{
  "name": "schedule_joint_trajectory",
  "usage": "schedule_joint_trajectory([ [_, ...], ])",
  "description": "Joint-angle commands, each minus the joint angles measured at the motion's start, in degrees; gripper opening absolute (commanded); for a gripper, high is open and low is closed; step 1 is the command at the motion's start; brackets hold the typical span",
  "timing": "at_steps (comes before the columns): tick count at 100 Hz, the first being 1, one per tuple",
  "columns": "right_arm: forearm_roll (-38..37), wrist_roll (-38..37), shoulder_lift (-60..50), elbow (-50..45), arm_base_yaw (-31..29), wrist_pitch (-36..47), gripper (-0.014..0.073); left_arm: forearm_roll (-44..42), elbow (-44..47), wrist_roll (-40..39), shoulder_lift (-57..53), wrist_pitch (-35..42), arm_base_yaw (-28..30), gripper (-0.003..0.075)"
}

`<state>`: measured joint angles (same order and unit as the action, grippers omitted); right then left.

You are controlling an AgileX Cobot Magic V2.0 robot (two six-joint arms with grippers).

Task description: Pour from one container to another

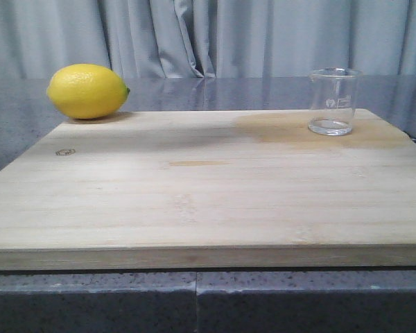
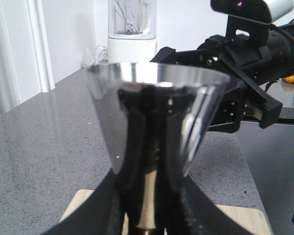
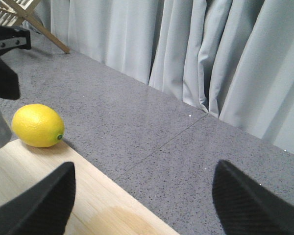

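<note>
As markings blur, glass beaker (image 1: 332,101), lemon (image 1: 87,91)

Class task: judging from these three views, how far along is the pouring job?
Done: the left gripper is shut on a shiny metal cup, lifted above the counter. In hand: carrying it. Left: the pour itself. The glass beaker stands upright on the wooden board and looks empty. The right gripper is open, holding nothing.
</note>
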<state>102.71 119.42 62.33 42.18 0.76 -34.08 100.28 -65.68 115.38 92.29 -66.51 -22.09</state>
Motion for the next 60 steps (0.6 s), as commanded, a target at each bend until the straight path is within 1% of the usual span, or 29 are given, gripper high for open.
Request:
schedule_joint_trajectory([
  [1,3.64,-0.12,-1.23,1.88,-0.20,-1.58,0.0521,5.71,0.12,-0.79,-3.44,-6.17,0.08,-0.0019],
  [60,3.64,-0.12,-1.23,1.88,-0.20,-1.49,0.0521,5.71,9.65,8.94,-4.57,-6.17,0.16,-0.0019],
])
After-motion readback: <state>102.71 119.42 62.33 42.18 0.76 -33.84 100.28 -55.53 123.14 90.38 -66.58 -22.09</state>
